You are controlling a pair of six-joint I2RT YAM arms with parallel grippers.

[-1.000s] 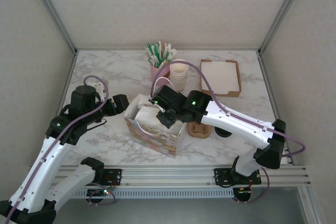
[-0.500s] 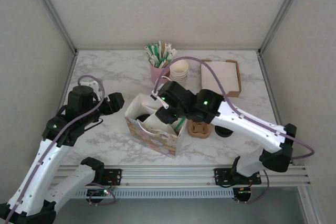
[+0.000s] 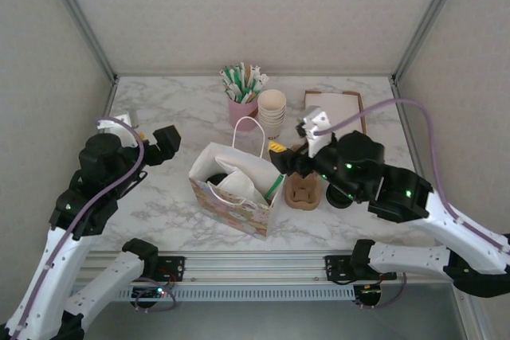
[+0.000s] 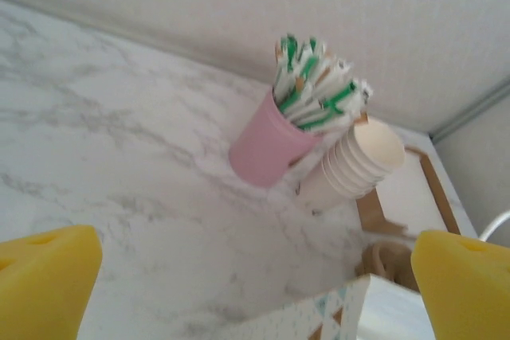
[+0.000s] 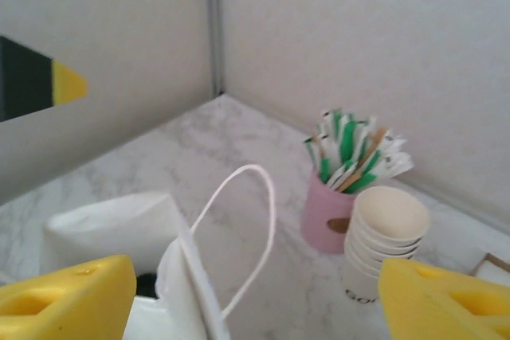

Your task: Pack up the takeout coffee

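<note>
**As Both Arms Back Away, Coffee Appears Bagged**

Where a second ago the right gripper (image 3: 279, 161) was reaching down into the paper bag (image 3: 231, 203) with its jaws nearly closed, it now hangs just outside the bag's right rim. Its jaws are spread wide and hold nothing, and its wrist view shows bare space between the yellow fingers (image 5: 64, 296).

The left gripper (image 3: 163, 142), which had been close to the bag's left edge, has drawn off to its own side. It stands clear of the bag, likewise splayed and empty.

Just past the right gripper's fingertips, down inside the bag, the takeout coffee (image 3: 213, 178) appears as a dark round lid beside crumpled white paper (image 3: 239, 182). The cup beneath it is hidden. The bag's looped handle (image 3: 249, 134) stands free, near the right gripper and touching neither hand.

Farther out from both grippers, the stack of cups (image 3: 272, 111) and the pink cup of stirrers (image 3: 241, 109) stand in place.

Judged from this, the drop has been made and the packing is at or near its end. Whether the cup sits upright in the bag cannot be told.
</note>
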